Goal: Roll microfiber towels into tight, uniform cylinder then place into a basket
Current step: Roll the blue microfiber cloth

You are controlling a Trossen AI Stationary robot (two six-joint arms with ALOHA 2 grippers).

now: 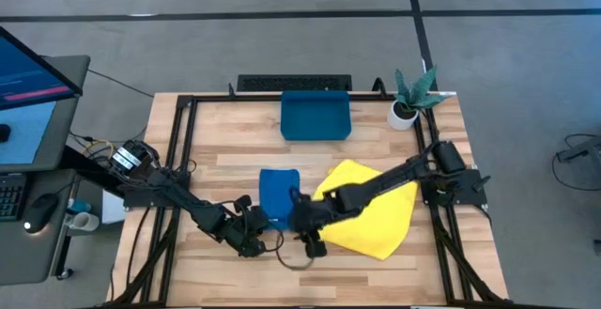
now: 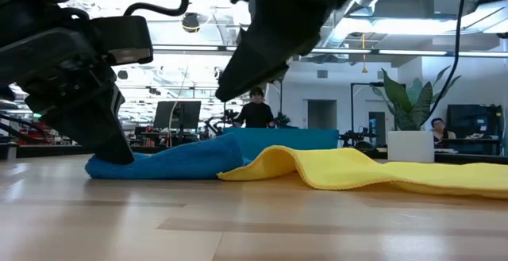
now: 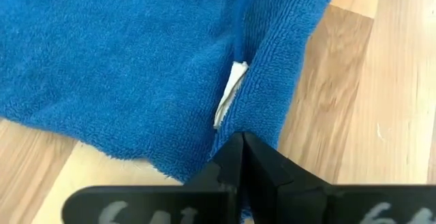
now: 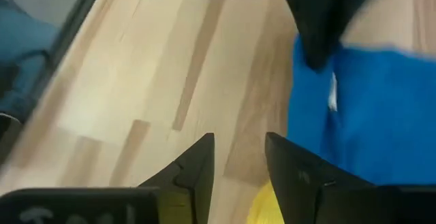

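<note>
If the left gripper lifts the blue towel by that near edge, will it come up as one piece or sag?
Likely sag: the blue towel lies limp and folded, draping in soft humps in the low view. The left gripper, shut at its edge, would probably raise only a corner. Its plush pile suggests little slip and little weight.

We see a grey concrete floor (image 1: 282, 46) crossed by dark lines around the wooden table (image 1: 225, 149). At the left edge stands a desk with a lit monitor (image 1: 28, 79) — keyboard and mouse below. In the low view, ceiling lights (long strips) glow over a seated person (image 2: 255, 110).
</note>
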